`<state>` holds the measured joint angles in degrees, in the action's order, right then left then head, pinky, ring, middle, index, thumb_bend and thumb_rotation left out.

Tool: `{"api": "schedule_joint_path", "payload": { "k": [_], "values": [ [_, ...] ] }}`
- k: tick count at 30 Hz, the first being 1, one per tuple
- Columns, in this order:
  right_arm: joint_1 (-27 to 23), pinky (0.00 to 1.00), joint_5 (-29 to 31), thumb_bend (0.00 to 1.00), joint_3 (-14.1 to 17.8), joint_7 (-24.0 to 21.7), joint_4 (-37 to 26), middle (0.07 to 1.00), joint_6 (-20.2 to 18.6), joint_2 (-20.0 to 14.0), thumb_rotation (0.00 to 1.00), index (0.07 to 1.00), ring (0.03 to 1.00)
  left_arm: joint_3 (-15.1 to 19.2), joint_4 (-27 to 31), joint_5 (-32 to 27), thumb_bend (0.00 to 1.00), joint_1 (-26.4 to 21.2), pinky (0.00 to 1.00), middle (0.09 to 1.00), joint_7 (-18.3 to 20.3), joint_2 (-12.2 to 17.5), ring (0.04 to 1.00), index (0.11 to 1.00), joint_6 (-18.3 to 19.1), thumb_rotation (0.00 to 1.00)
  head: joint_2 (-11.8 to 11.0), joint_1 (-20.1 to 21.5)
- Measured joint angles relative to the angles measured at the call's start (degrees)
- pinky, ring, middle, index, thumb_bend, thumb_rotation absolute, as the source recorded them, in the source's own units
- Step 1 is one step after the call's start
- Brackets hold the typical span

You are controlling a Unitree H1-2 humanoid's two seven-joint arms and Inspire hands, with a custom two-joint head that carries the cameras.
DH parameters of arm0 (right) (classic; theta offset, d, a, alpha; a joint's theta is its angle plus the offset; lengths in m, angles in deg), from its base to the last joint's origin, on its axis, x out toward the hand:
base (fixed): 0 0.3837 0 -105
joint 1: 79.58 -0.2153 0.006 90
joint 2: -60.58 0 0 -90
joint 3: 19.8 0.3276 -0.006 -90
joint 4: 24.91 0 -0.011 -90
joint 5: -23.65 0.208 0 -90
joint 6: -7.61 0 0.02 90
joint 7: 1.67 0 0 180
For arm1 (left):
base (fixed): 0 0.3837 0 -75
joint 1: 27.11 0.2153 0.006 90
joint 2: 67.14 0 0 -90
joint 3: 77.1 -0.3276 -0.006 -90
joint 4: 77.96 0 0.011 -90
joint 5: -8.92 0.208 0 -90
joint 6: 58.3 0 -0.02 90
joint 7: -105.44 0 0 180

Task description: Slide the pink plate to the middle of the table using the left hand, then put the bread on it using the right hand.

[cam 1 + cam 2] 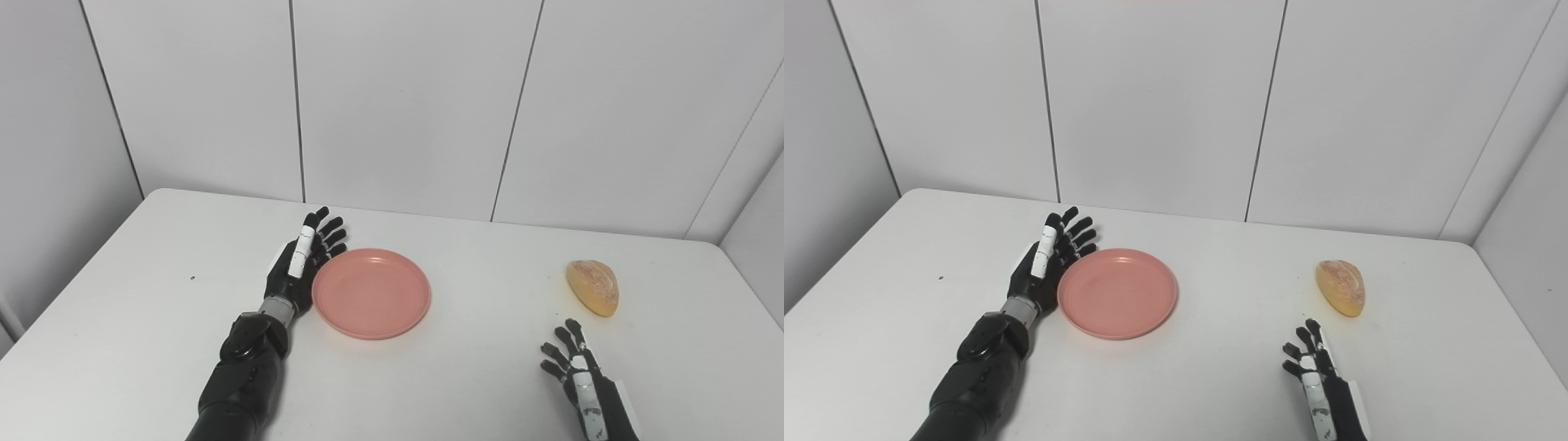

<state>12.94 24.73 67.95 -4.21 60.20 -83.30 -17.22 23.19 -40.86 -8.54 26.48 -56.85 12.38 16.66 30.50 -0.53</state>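
Observation:
The pink plate (371,293) lies flat on the white table (153,331), a little left of the middle. My left hand (303,260) stands open on edge against the plate's left rim, fingers stretched toward the far wall. A golden bread roll (593,286) rests on the table at the right. Near the front right edge my right hand (576,367) is open, fingers spread, holding nothing, a short way in front of the bread and apart from it.
White wall panels (404,104) close off the table's far side and both sides. A small dark speck (192,278) marks the tabletop at the left. Bare tabletop lies between the plate and the bread.

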Motion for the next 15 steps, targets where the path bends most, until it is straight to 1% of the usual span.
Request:
{"api": "schedule_joint_path", "payload": {
  "k": [5, 8, 12, 15],
  "values": [
    [-0.02, 0.83, -0.41, 0.84, -0.21, 0.09, 0.01, 0.951, -0.02, 0.01, 1.0, 0.979, 0.867, -0.6, 0.32, 1.02, 0.91, -0.06, 0.86, 0.885, -1.1, -1.53, 0.879, 0.939, 0.11, 0.83, 0.09, 0.09],
    [-0.06, 0.83, -1.06, 0.84, -0.42, 0.13, 0.03, 0.95, -0.02, 0.03, 1.0, 0.979, 0.866, -1.46, 1.64, 1.9, 0.9, 0.4, 0.86, 0.882, -2.41, -2.8, 0.875, 0.934, 0.57, 0.84, 0.18, 0.18],
    [-0.19, 0.83, -1.14, 0.84, -0.57, 0.12, 0.13, 0.95, -0.03, 0.12, 1.0, 0.98, 0.867, -2.73, 3.93, 2.93, 0.9, 1.33, 0.86, 0.885, -3.58, -4.98, 0.878, 0.935, 1.33, 0.84, 0.26, 0.35],
    [-0.28, 0.83, -1.24, 0.84, -0.69, 0.12, 0.17, 0.949, -0.03, 0.17, 1.0, 0.98, 0.866, -3.22, 5.48, 3.37, 0.89, 1.96, 0.88, 0.886, -4.24, -6.42, 0.881, 0.931, 2.03, 0.82, 0.35, 0.62]
  ]
}}
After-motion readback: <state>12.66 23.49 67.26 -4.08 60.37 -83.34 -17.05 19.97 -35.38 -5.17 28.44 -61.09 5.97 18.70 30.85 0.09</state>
